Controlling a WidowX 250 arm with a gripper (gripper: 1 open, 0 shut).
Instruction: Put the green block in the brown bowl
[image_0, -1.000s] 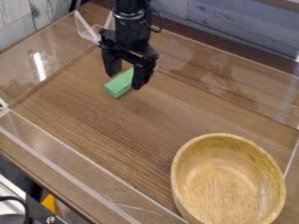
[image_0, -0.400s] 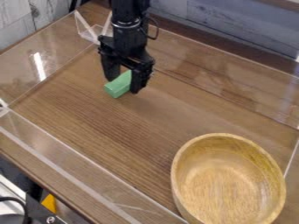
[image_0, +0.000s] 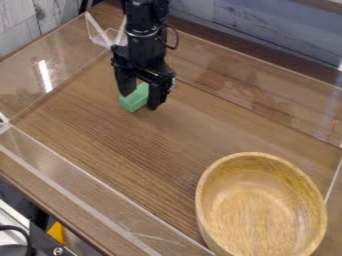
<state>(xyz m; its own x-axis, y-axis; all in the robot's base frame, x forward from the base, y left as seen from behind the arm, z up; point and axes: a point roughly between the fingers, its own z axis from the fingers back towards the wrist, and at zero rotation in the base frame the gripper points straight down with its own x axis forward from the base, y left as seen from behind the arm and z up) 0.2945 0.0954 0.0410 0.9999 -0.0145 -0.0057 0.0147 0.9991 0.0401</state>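
My black pincer points down, jaws spread wide, straddling the small bright green rectangular block lying on the dark wood-grain table. Large round tan wooden bowl sits well apart, near corner. Clear walls edge the table; grey planks behind.

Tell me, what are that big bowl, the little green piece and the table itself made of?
The brown bowl looks like light tan wood, with grain rings visible inside and a thick rim. The green block is plain matte bright green; painted wood or plastic, I can't tell which. The table shows brown wood grain, possibly laminate, and clear, glossy plastic-looking walls surround it.
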